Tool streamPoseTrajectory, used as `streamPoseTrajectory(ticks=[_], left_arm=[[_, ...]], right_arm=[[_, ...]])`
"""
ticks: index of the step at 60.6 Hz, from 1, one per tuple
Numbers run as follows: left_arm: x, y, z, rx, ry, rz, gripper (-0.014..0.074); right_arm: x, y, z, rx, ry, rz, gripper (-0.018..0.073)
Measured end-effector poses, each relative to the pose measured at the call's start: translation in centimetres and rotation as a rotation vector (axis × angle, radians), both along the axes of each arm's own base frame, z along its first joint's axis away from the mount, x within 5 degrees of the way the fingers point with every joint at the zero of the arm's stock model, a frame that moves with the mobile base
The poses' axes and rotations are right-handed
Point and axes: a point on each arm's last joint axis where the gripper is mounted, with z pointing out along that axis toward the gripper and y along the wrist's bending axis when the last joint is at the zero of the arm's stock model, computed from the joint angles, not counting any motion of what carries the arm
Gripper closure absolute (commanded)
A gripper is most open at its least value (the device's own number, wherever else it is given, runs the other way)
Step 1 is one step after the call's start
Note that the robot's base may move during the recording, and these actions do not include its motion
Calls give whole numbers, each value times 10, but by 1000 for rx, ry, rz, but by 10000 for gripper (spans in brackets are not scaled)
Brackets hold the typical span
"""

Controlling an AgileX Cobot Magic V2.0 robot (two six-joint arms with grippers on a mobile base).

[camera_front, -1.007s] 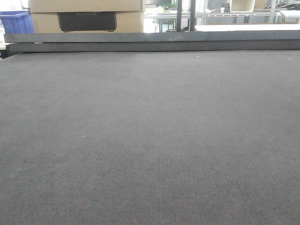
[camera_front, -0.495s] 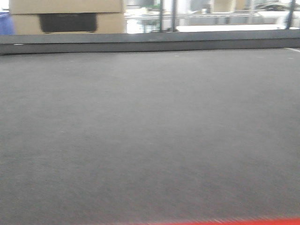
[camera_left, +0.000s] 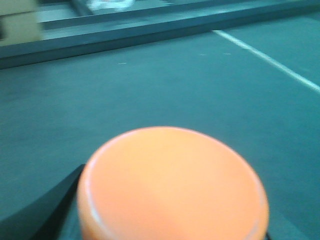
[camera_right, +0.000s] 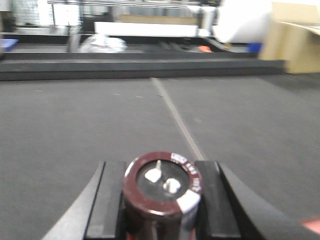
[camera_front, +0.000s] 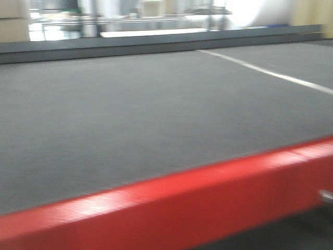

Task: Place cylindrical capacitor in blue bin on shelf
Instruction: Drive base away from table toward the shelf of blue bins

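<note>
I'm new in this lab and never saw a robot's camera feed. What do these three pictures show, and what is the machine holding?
It is a two-armed robot on a rolling base. The front view looks across a dark-topped table with a red edge and a white line; nothing lies on the part shown. The other two cameras sit on the wrists, looking out past each tool. In the right wrist view the right tool is shut on the cylindrical capacitor, a maroon stub with two small metal pins on top. The left wrist view is mostly filled by a blurred orange round thing close to the lens; whether it is gripped I cannot tell.
</note>
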Motion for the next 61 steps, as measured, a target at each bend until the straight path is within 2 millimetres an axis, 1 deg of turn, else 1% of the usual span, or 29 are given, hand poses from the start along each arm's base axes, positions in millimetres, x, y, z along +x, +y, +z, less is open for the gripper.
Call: streamPoseTrajectory(ticks=[61], left_arm=[[0,0,0,0,0,0,707]], right_arm=[[0,0,0,1,4,0,721]])
